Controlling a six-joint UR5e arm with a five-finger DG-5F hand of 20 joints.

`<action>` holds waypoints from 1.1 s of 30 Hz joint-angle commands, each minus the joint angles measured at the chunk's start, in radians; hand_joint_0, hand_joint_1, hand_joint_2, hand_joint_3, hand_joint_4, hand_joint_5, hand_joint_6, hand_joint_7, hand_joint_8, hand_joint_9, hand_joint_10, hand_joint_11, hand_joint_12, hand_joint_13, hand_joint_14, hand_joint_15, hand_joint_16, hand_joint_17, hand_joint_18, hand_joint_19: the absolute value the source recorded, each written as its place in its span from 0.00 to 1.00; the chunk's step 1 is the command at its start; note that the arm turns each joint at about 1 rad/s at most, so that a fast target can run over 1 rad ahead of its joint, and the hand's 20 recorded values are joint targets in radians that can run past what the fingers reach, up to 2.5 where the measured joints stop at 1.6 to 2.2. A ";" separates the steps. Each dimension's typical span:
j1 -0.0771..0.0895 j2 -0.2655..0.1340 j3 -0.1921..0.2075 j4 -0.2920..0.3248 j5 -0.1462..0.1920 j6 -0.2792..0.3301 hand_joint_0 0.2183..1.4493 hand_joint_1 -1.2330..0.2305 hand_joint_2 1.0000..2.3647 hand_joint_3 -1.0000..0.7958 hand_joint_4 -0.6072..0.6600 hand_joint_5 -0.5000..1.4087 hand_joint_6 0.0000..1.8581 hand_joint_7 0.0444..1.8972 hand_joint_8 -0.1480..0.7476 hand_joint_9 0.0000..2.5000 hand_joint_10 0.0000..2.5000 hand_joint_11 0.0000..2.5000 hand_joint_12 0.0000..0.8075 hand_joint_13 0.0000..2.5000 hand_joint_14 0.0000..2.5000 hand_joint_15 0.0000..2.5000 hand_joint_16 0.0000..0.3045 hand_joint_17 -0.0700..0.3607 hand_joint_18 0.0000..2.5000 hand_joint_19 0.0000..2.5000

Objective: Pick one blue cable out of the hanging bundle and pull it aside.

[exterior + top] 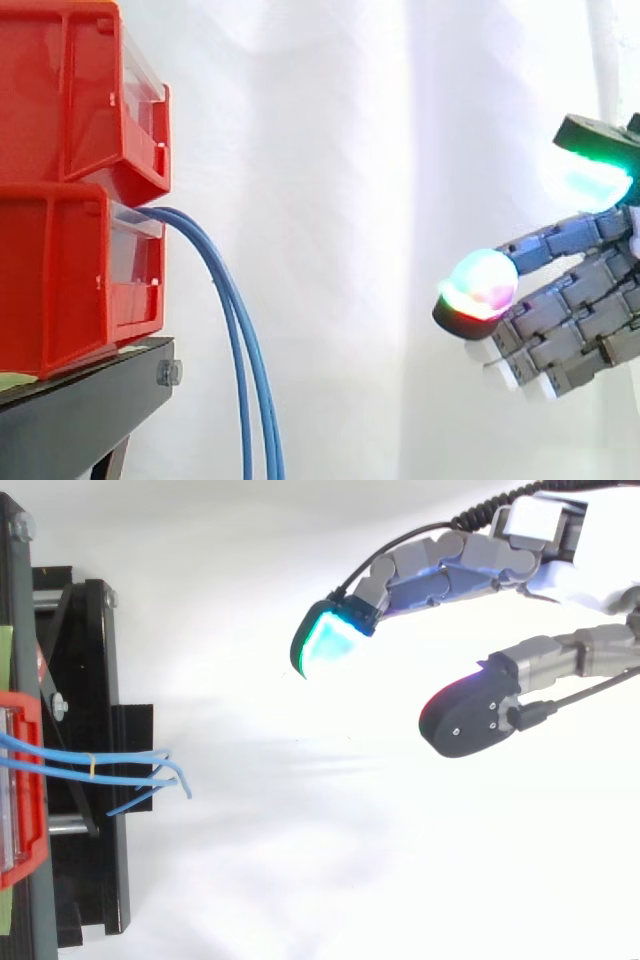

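Hand: your hand sits at the right of the scene, well apart from the work. Its fingers reach out loosely with the thumb set off from them, and nothing lies between them, so it is released and empty.
Fingertips: the glowing fingertips point left toward the bundle, so the gap between thumb and fingers faces the work.
Blue cables: the blue cables come out of the front of the lower red bin, arch over and hang down just beside the black stand.
Why they hang so: nothing carries them past the bin's lip, so their own weight draws them down close together, though one strand draws away from the others down the drop.
Spread: from above, the strands fan a little where they bend over, right of a pale tie that crosses them near the bin.
Step in hand: you appear to be at the approach, with no cable touched yet.
Next move: it probably calls for travel left and a narrow pinch on the outermost strand.
Risk: thick pads may catch two strands where they lie together.
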 commanded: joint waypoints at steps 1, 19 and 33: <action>-0.001 -0.002 0.000 -0.013 0.001 -0.002 0.27 0.46 0.00 0.31 0.69 0.16 0.27 0.35 0.48 0.24 0.00 0.03 0.35 0.16 0.00 0.04 0.14 0.39 0.13 0.11; 0.000 -0.075 0.000 0.116 0.041 -0.088 0.27 0.42 0.00 0.30 0.70 0.16 0.27 0.36 0.47 0.25 0.00 0.04 0.35 0.17 0.00 0.05 0.14 0.38 0.13 0.10; 0.002 -0.154 0.001 0.262 0.059 -0.085 0.27 0.42 0.00 0.30 0.70 0.16 0.27 0.36 0.48 0.26 0.00 0.04 0.36 0.17 0.00 0.05 0.14 0.38 0.13 0.10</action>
